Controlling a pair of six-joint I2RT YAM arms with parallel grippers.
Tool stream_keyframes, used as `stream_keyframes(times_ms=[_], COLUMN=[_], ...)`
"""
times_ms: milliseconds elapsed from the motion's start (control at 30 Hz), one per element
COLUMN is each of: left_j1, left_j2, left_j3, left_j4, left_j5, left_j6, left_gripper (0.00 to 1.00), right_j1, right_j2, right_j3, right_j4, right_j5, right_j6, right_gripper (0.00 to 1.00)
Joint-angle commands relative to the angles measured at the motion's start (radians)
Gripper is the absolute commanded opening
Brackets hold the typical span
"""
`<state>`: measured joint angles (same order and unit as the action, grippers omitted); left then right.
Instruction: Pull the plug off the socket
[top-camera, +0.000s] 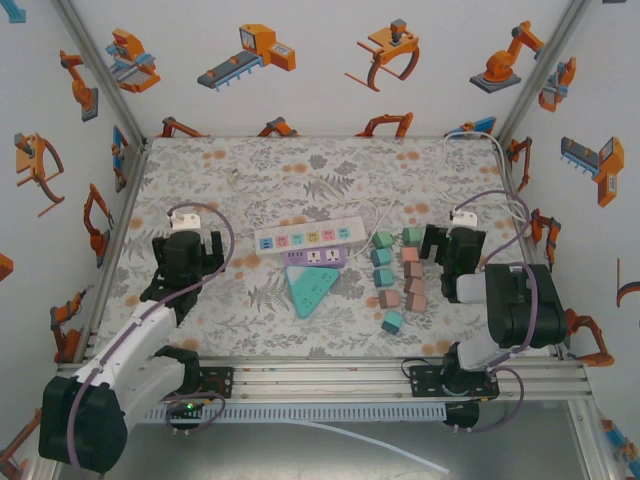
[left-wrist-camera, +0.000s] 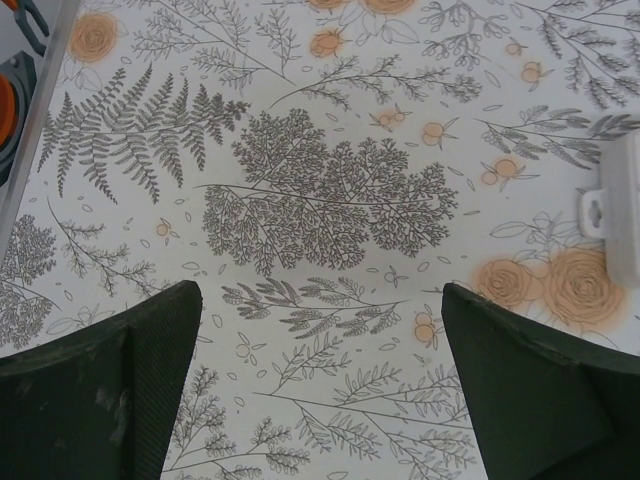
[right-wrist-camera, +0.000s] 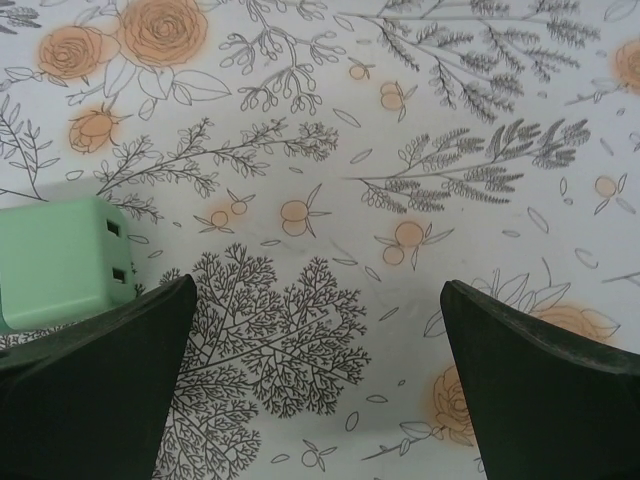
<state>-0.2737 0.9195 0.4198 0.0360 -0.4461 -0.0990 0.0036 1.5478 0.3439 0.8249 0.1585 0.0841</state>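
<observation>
Plug too small to single out; white long power strip (top-camera: 305, 237), purple strip (top-camera: 315, 257) and teal triangular strip (top-camera: 308, 288) lie between spread left gripper (top-camera: 187, 250) and spread right gripper (top-camera: 452, 250). Likely light, rigid, snug: pinch its sides.

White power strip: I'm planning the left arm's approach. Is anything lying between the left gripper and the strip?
Nothing visible. Bare floral tablecloth separates the open left gripper from the end of the white power strip; the coloured blocks lie right of it.
</observation>
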Motion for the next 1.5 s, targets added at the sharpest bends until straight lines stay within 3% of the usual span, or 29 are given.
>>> stream_keyframes(times_ms=[0,167,433,667,767,867,900,933,967,1033,1100,1167,1233,1467], left_j1=[0.037,0.112,0.23,0.288,0.278,0.278,0.278,0.281,0.285,0.278,0.276,0.274,0.265,0.251], left_j2=[0.032,0.166,0.444,0.586,0.6,0.593,0.643,0.644,0.603,0.642,0.61,0.631,0.613,0.619], left_j3=[-0.016,-0.029,0.031,0.095,0.128,0.031,-0.038,-0.057,-0.033,-0.037,-0.015,-0.03,-0.012,-0.009], left_j4=[0.125,0.287,0.512,0.585,0.53,0.676,0.874,0.931,0.809,0.882,0.778,0.849,0.78,0.783], left_j5=[0.027,0.07,0.237,0.376,0.427,0.44,0.437,0.424,0.411,0.408,0.399,0.397,0.385,0.366], left_j6=[0.021,0.027,0.024,0.011,0.042,0.046,0.046,0.038,0.025,0.034,0.032,0.035,0.044,0.059], left_gripper=[0.97,0.97,0.97,0.98,0.97,0.97,0.97,0.97,0.97,0.97,0.97,0.97,0.97,0.97], right_j1=[-0.005,-0.005,-0.005,-0.005,-0.005,-0.005,-0.005,-0.005,-0.005,-0.005,-0.005,-0.005,-0.005,-0.005], right_j2=[-0.004,-0.003,-0.003,-0.003,-0.003,-0.003,-0.003,-0.003,-0.003,-0.003,-0.003,-0.003,-0.003,-0.003], right_j3=[0.014,0.018,0.02,0.02,0.02,0.02,0.02,0.02,0.02,0.02,0.02,0.02,0.02,0.019], right_j4=[0.106,0.094,0.094,0.093,0.092,0.092,0.092,0.092,0.092,0.092,0.092,0.092,0.092,0.092], right_j5=[-0.018,-0.013,-0.024,-0.023,-0.023,-0.024,-0.023,-0.024,-0.023,-0.024,-0.023,-0.023,-0.023,-0.023], right_j6=[-0.024,-0.024,-0.027,-0.028,-0.027,-0.028,-0.027,-0.027,-0.026,-0.027,-0.028,-0.027,-0.028,-0.027], right_gripper=[1.0,0.99,0.99,0.99,0.99,0.99,0.99,0.99,0.99,0.99,0.99,0.99,0.99,0.99])
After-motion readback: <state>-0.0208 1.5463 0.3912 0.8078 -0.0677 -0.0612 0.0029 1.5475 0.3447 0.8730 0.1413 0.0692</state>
